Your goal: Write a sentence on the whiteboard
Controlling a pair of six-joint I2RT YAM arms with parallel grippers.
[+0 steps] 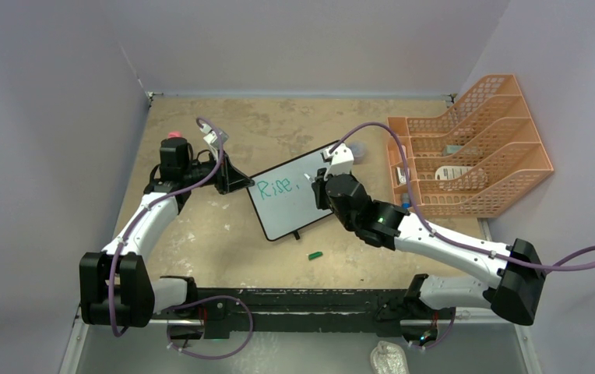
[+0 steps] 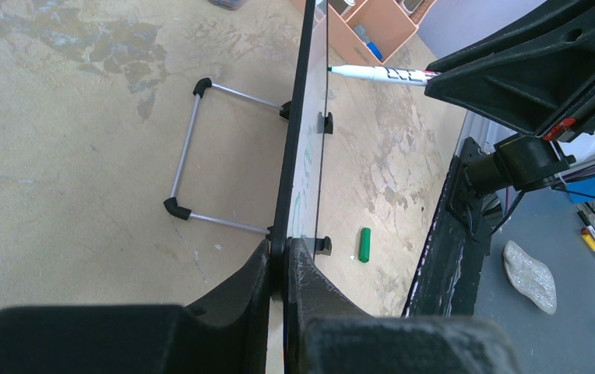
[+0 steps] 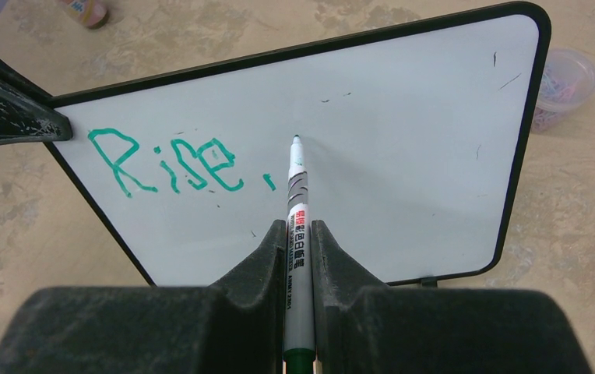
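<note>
Continuing the sentence (image 3: 174, 164) past its comma is the step in hand, judged from the green "Rise," that fills only the upper left of the board (image 3: 403, 156).

Nearest, a green cap (image 1: 315, 255) lies loose on the tabletop (image 1: 201, 234), just in front of the board. The right tool (image 3: 298, 227) is pinched on a marker (image 3: 297, 195), whose tip sits at or just off the white face, a little right of the comma. Contact cannot be settled. The left tool (image 2: 280, 261) is pinched on the board's left edge, bracing it where it stands mid-tabletop on two black feet, with a wire stand (image 2: 189, 148) behind.

For clean strokes, use light, even pressure so the board does not rock, and match letter height to "Rise,". The space to the right looks enough for one short word, so a second line below seems likely.

The marker label shows a red block with white characters, then a column of dark characters, all too small to read. At far right an orange rack (image 1: 473, 148) holds small items with illegible labels. A clear tub (image 3: 563, 78) of coloured clips sits beyond the board.
</note>
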